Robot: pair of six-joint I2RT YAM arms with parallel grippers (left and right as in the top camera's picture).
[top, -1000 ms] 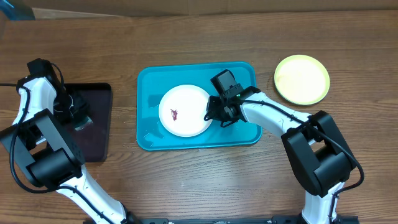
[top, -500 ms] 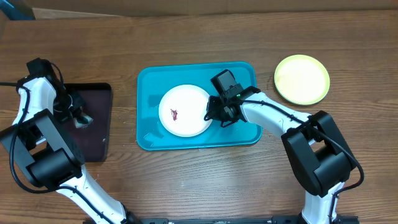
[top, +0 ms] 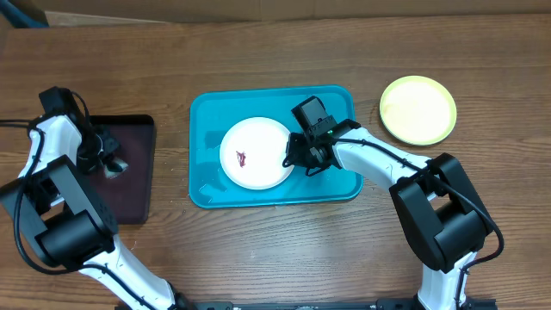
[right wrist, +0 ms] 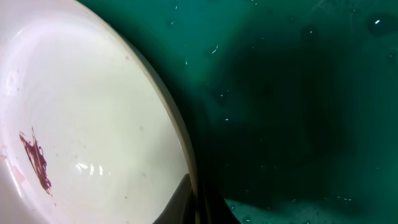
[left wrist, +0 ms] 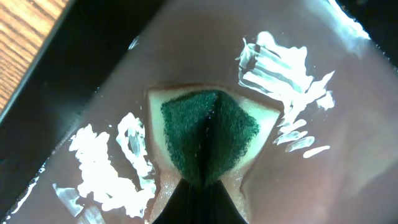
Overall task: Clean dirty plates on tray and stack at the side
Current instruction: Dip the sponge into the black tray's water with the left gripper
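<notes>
The white plate point(top: 256, 153) fills the tray's point(top: 205, 191) middle; my right arm point(top: 379, 159) crosses its right end. Counter point(top: 275, 52) behind lies open.

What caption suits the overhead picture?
Right end effector pinches a smeared white plate on the turquoise tray; left end effector holds a sponge at a black tray.

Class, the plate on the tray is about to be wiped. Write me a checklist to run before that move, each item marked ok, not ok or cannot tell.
1. Sponge in hand: ok; the left fingers pinch the sponge over the black tray.
2. Plate steadied: ok; the right fingers close on the white plate at its rim.
3. Smear exposed: ok; the smear lies uncovered, away from those fingers.
4. Plate placed: ok; it sits inside the turquoise tray.
5. Stacking spot: ok; the yellow-green plate lies bare on the table beside the tray.
6. Sponge wet: cannot tell.
</notes>
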